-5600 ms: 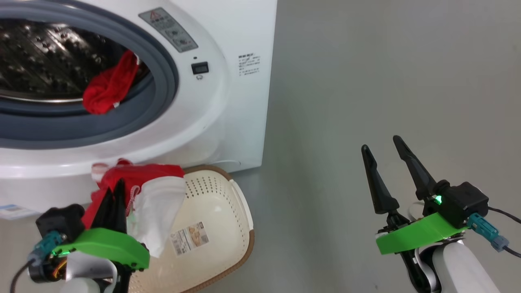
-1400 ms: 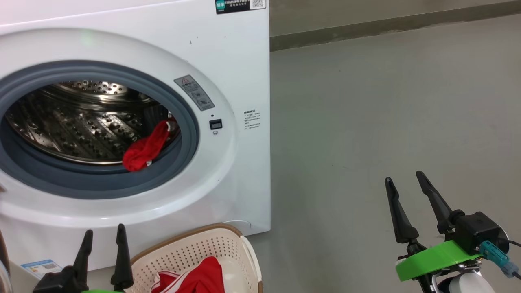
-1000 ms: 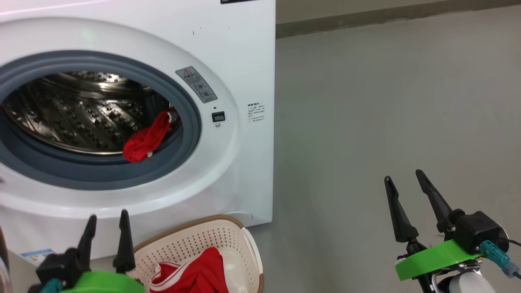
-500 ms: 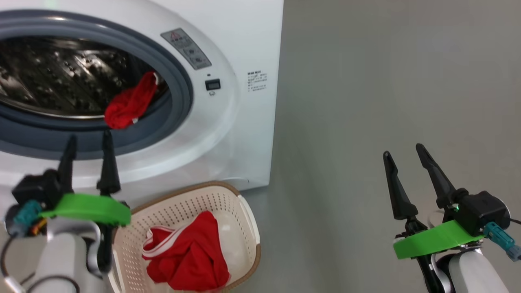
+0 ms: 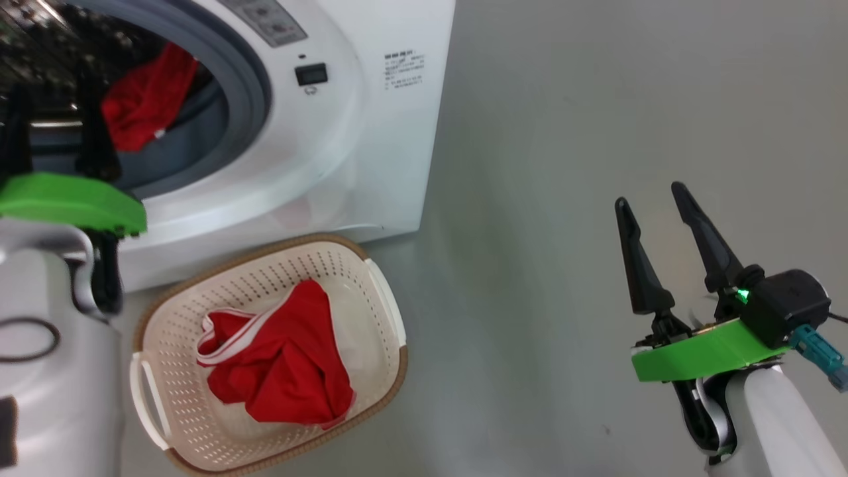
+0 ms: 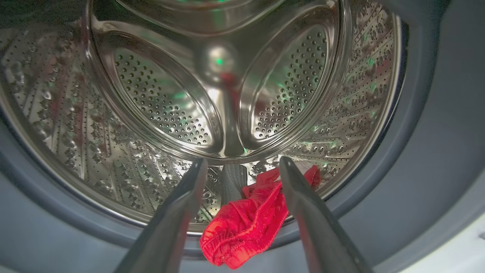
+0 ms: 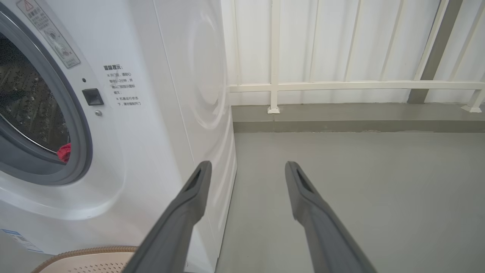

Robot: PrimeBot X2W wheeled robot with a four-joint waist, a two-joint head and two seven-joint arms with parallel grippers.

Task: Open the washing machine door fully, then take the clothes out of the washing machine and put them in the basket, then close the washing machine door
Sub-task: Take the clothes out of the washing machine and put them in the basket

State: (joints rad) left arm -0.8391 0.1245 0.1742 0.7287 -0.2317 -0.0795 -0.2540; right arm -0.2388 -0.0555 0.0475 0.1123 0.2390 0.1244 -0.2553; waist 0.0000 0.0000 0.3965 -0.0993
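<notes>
The small red cloth (image 6: 246, 223) lies at the bottom front of the drum (image 6: 159, 94). It hangs a little over the edge onto the grey ring (image 6: 435, 132). It is all bunched up (a bit like a crumpled sock). The drum is shiny and full of little holes, and it sits in the round mouth of the washer (image 5: 371, 132).

The left gripper (image 6: 243, 161) is right at that mouth, pointing into the drum. Its two fingers stand wide apart and hold nothing. The small red cloth shows in the gap between them, a bit further in and lower down. It is close by one finger, but I cannot tell if that finger brushes it.

Down on the floor (image 5: 563, 132), just in front of the washer, sits the basket (image 5: 311, 262). A big red cloth (image 5: 278, 361) with a white stripe lies in a heap in the middle of it.

The right gripper (image 5: 648, 194) is well off to the side, over bare floor, away from the washer and the basket. Its fingers are spread wide too, with nothing in them. Past the washer's side there is a white rail (image 7: 341, 85) along a white wall.
</notes>
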